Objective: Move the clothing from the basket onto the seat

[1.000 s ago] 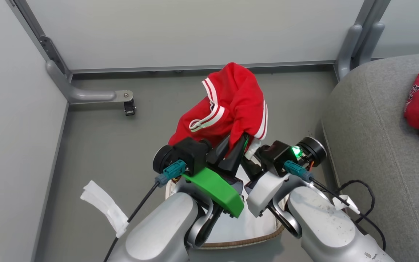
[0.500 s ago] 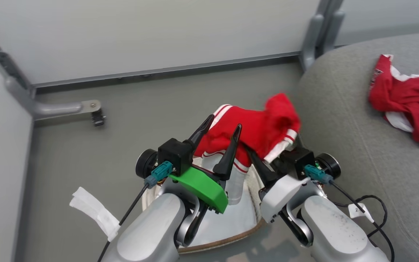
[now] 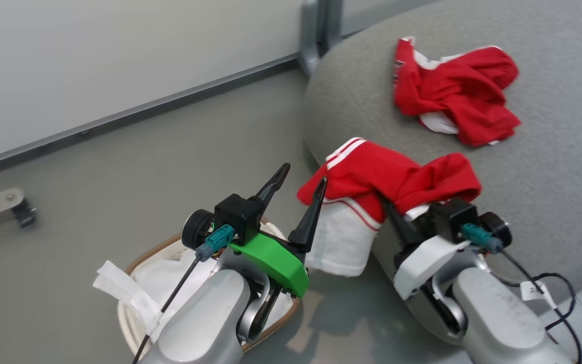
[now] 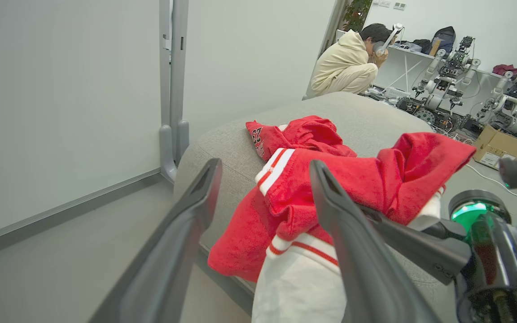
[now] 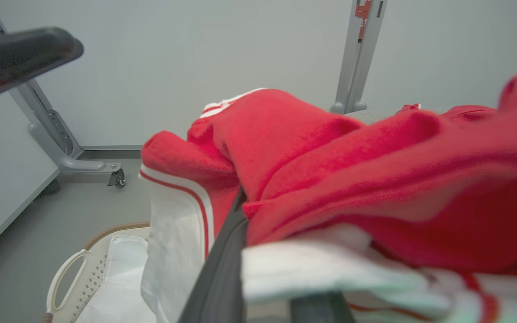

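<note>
1. Seat [image 3: 548, 151]: lg light grey cushion, rounded edge, stitched seam; ref. item for all locs below
2. Floor [image 3: 144, 167]: grey, runs up to seat's L side
3. Wall panel [image 3: 94, 60]: pale, beyond floor, L of seat; grey post [image 3: 313, 35] at seat's far L corner
4. Basket [image 3: 129, 313]: cream, brown woven rim, on floor well L of seat, partly under L forearm; white liner [image 3: 159, 278] inside
5. Clothing [image 3: 397, 177]: red w/ white stripes, held in air over seat's near L edge, out of basket; white panel hangs down beside seat's side, above floor
6. Second red garment [image 3: 452, 96]: crumpled, white trim, lying on seat top, farther in than item 5, apart from it
7. Person [image 4: 346, 67]: cream hooded top, crouched beyond seat's far side (L wrist view)
8. Right gripper [image 3: 394, 220]: at seat's near L edge, fingers clamped on clothing, tips buried in cloth
9. Left gripper [image 3: 304, 173]: over floor just L of seat, fingers spread apart, nothing between; one tip at clothing's edge, contact unclear
</note>
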